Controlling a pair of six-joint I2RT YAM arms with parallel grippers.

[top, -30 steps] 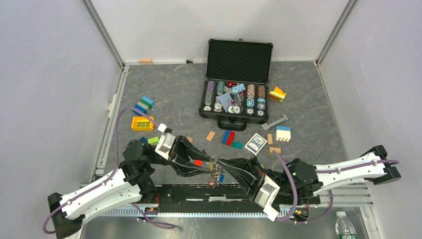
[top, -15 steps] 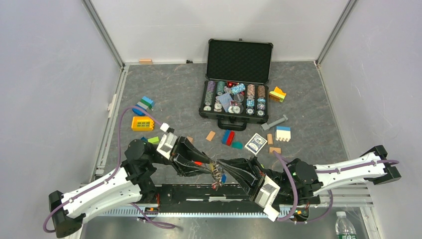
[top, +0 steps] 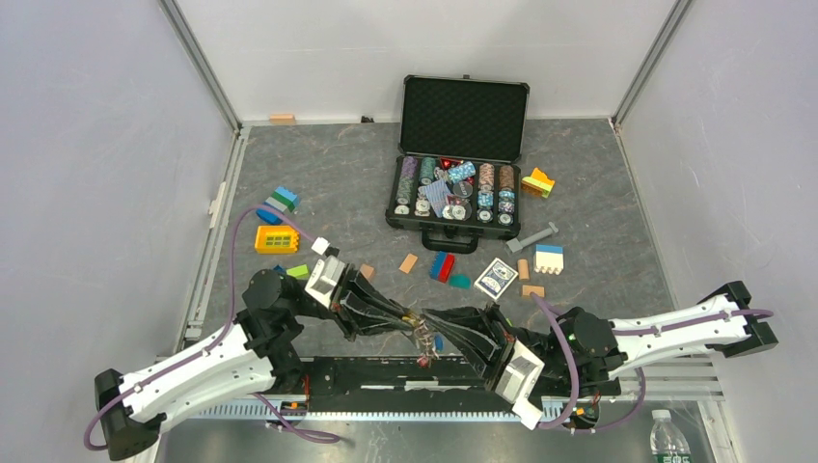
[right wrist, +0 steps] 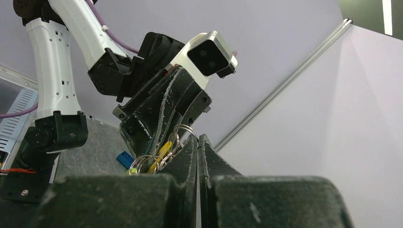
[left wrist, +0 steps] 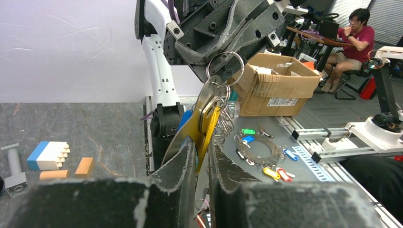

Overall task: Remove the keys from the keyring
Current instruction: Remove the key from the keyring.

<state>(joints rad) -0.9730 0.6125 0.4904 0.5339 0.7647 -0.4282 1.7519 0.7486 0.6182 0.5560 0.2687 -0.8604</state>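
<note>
The keyring (left wrist: 224, 69), a thin silver wire ring, is pinched at the top by my right gripper (top: 436, 326), whose fingers are shut on it. The keys (top: 422, 339) hang below it in a bunch in the air near the table's front edge. A yellow key (left wrist: 209, 127) and a silver key (left wrist: 204, 102) hang down between the fingers of my left gripper (left wrist: 202, 145), which are shut on the yellow key's head. In the right wrist view the right gripper (right wrist: 198, 138) holds the keyring (right wrist: 183, 130) at its fingertips, with smaller rings (right wrist: 142, 164) beside it.
An open case of poker chips (top: 453, 188) stands at the back centre. Toy blocks (top: 276, 238) lie to the left and a blue-white block (top: 549, 258) to the right, with a card deck (top: 496, 279) between. The black base rail (top: 386, 376) lies under the grippers.
My left gripper's jaws have narrowed from open to pinched on the hanging keys. The bunch has shifted slightly right. The right gripper has stayed shut in place.
</note>
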